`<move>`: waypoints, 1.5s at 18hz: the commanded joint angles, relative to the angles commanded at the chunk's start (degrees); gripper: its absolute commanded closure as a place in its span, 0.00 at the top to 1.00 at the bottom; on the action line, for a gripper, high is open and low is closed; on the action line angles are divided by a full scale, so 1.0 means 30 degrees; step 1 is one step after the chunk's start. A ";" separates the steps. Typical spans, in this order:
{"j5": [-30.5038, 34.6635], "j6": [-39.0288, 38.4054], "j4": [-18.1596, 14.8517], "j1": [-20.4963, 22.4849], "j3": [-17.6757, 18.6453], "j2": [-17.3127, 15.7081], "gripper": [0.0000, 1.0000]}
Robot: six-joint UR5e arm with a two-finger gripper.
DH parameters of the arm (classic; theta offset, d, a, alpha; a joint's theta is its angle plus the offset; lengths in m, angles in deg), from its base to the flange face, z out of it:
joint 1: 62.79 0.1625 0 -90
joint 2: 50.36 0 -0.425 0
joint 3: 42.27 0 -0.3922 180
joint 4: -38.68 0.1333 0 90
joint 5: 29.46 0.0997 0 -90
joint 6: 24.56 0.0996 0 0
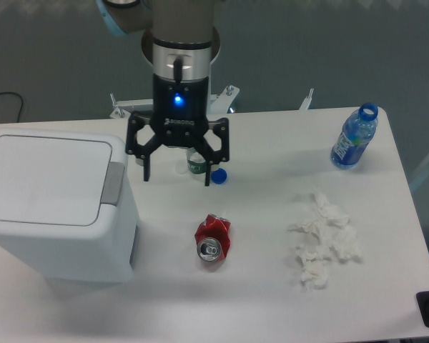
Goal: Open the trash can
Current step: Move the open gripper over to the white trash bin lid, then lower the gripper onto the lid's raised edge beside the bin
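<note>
The trash can (57, 207) is a large white boxy bin at the left of the table. Its flat white lid (46, 179) is down, and a grey push-button tab (114, 183) sits at the lid's right edge. My gripper (177, 176) hangs over the table's back middle, just right of the bin, with a blue light on its body. Its two black fingers are spread wide apart and hold nothing. The left fingertip (146, 175) is a short way right of the grey tab and not touching it.
A crushed red soda can (213, 239) lies in front of the gripper. A blue bottle cap (218, 174) and a small clear bottle (195, 163) sit behind the gripper's right finger. A blue water bottle (354, 137) stands at the right. Crumpled white tissues (323, 239) lie right of centre.
</note>
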 joint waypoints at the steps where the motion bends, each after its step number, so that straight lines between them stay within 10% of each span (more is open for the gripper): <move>1: 0.0000 0.0029 0.0000 -0.0030 0.0000 0.0029 1.00; 27: 0.0029 0.0234 0.0059 -0.0763 0.0820 0.0205 1.00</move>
